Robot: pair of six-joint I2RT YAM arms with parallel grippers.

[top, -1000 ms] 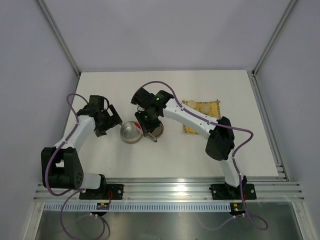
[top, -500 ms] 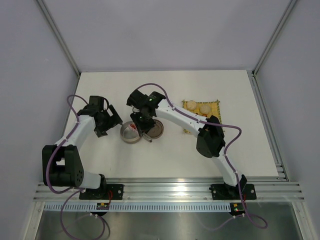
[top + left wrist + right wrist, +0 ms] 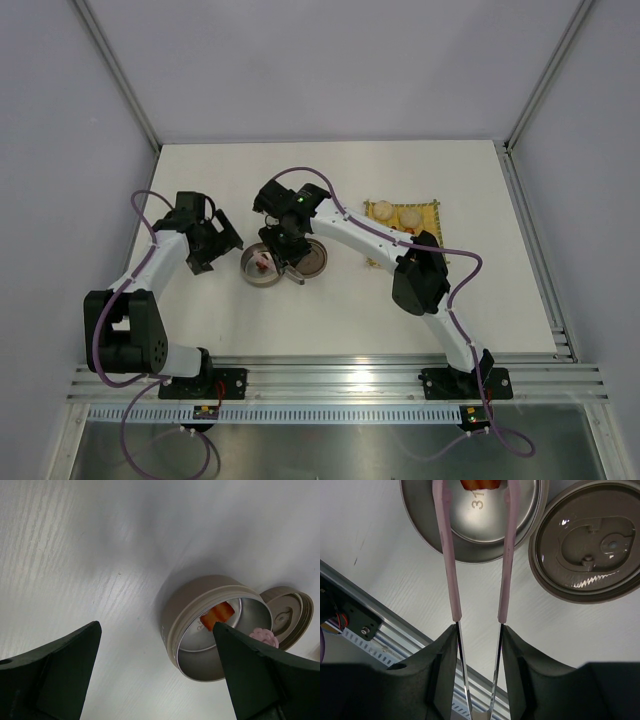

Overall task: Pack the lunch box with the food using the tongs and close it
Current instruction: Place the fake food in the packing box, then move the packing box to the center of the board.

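Right gripper [image 3: 477,635] clamps the tongs [image 3: 444,555] partway squeezed, tips either side of an orange piece [image 3: 479,484] down in the tin [image 3: 475,530], lid [image 3: 587,545] just beside it: ease off slowly, lift straight up; left gripper [image 3: 155,630] wide open, empty, beside tin.

The lunch box [image 3: 250,278] is hemmed in — the left tool [image 3: 222,248], jaws wide, sits just beside it at 9 o'clock, its lid [image 3: 587,550] lies hard against it at 3 o'clock, and the right tool [image 3: 479,630] with its tongs [image 3: 445,555] hangs over the mouth. At 6 o'clock the surface [image 3: 330,320] lies bare to the rail [image 3: 340,378] — a tool could pass there.
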